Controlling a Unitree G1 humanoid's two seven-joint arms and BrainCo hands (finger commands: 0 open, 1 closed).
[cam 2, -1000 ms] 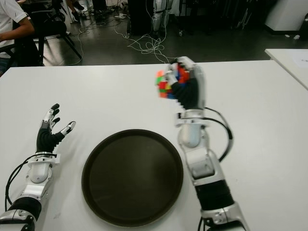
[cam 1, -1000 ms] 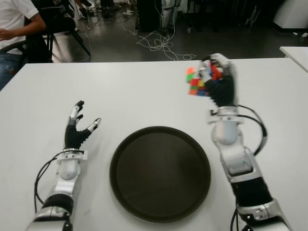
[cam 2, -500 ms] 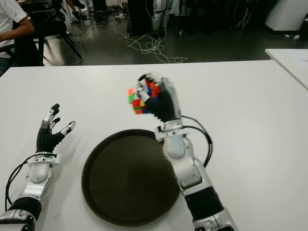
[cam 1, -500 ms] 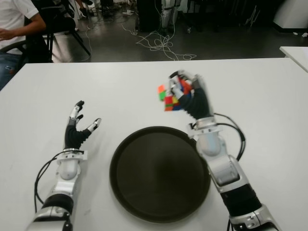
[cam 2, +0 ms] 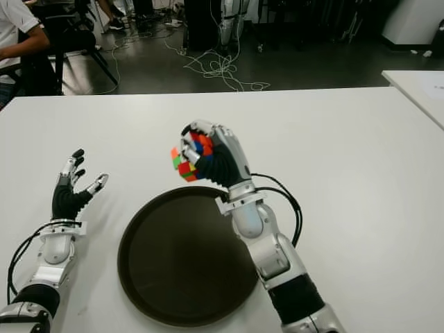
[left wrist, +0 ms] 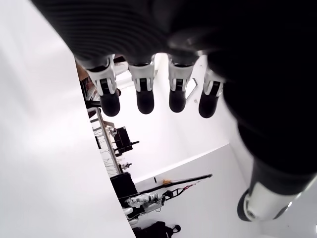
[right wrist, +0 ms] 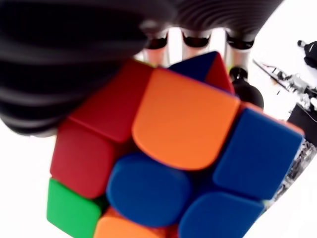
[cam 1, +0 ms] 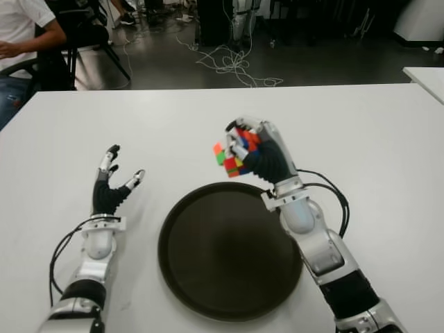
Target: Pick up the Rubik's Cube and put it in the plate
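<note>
Rubik's Cube [cam 1: 231,154] in right hand [cam 1: 262,151], above bare plate [cam 1: 229,250] rim.

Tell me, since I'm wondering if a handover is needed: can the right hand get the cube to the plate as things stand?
Probably yes. The right hand grips the cube in the air at the plate's far rim, and nothing lies between them. The left hand shows open, left of the plate.

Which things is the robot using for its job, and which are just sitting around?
For the job:
- cube, held in the right hand above the plate's far rim
- plate, dark, nothing in it

Just around:
- left hand, open, left of the plate
- cables on the floor
- person seated at far left
</note>
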